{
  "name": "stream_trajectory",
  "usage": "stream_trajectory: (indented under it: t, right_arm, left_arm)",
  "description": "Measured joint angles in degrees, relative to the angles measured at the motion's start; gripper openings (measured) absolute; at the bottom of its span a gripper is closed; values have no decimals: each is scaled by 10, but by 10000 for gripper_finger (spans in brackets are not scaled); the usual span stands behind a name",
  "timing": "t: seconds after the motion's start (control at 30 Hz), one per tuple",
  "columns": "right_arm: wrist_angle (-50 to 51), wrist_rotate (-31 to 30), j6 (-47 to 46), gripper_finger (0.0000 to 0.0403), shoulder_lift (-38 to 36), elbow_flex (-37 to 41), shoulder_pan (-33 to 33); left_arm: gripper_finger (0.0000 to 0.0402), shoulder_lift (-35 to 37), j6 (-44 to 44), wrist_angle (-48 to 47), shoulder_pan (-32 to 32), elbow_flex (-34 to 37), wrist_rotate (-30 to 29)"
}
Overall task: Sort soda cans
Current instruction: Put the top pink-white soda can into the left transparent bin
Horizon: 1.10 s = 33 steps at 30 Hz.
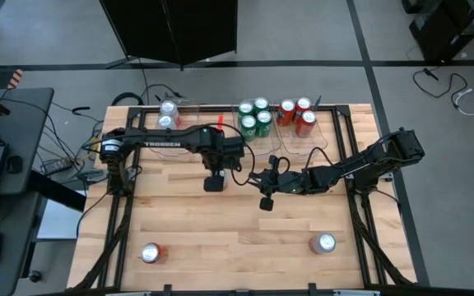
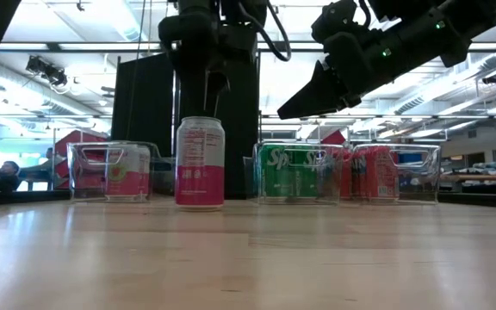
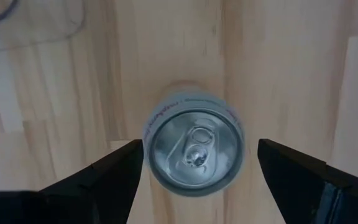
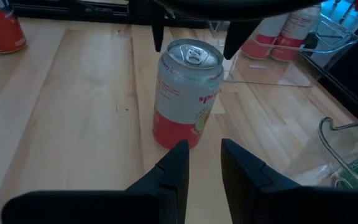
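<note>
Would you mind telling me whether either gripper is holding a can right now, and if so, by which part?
Nothing is held. The left gripper hangs open above the silver-white can, fingers wide of its top; the right gripper is empty.

1. I see one silver-white can (image 4: 187,93) with a pink-red base standing upright on the table (image 1: 220,238), just in front of the bins (image 1: 290,140).
2. Four green cans (image 1: 254,117) stand in the middle bin, three red cans (image 1: 295,115) in the bin beside it, two silver-white cans (image 1: 168,114) in the far-left bin.
3. Two more cans (image 1: 151,252) stand at the table's near edge, well apart.
</note>
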<state>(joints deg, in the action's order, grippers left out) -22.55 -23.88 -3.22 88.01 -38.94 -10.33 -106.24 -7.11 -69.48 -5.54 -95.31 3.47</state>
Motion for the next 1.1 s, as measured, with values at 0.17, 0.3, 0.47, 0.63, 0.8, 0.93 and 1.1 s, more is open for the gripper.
stream_trajectory:
  t: [0.17, 0.3, 0.47, 0.63, 0.8, 0.93, 1.1]
  right_arm:
    - [0, 0, 0, 80, 0, 0, 0]
    - [0, 0, 0, 80, 0, 0, 0]
    - [-1, 0, 0, 80, 0, 0, 0]
    - [-1, 0, 0, 80, 0, 0, 0]
    - [-1, 0, 0, 80, 0, 0, 0]
    - [-1, 0, 0, 80, 0, 0, 0]
    - [-1, 0, 0, 80, 0, 0, 0]
  left_arm:
    - [320, 1, 3, 15, 1, 18, 5]
    - [320, 3, 0, 35, 4, 44, 9]
    - [320, 3, -2, 49, 4, 48, 18]
    - [320, 3, -2, 61, 6, 59, 22]
    - [320, 5, -1, 82, 8, 85, 34]
    - [320, 4, 10, 87, 9, 87, 39]
    - [320, 4, 14, 97, 9, 94, 43]
